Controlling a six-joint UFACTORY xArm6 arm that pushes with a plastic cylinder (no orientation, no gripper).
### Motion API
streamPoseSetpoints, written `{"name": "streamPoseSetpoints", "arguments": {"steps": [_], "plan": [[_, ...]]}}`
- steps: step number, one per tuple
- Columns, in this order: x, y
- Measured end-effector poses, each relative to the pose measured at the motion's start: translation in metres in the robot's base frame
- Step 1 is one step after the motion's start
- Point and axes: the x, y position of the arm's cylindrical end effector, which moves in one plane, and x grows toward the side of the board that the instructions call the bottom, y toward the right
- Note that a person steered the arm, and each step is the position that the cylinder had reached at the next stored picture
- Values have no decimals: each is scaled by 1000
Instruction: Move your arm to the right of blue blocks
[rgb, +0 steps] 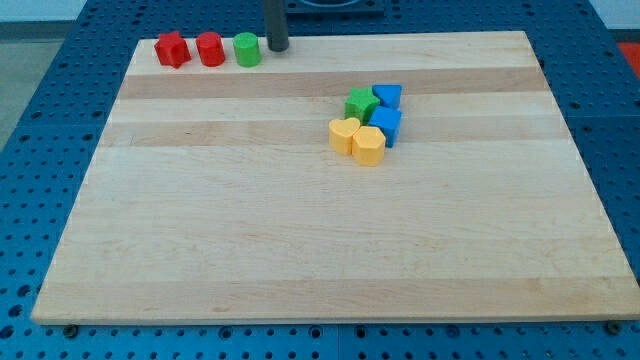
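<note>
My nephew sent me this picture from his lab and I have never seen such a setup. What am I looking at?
This is one camera's view of a wooden board on a blue pegboard bench. The dark rod at the view's top is a robot arm's pushing stick; my tip slides blocks about and holds nothing. It sits just right of a row: red star block, red cylinder, green cylinder. Toward the middle is a cluster: green star block, two blue blocks, two yellow blocks. The tip is far left of the blue ones.
</note>
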Motion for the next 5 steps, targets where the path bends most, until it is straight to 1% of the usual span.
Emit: {"name": "streamPoseSetpoints", "arguments": {"steps": [1, 3, 4, 5], "plan": [[8, 57], [73, 160], [100, 183], [132, 187]]}}
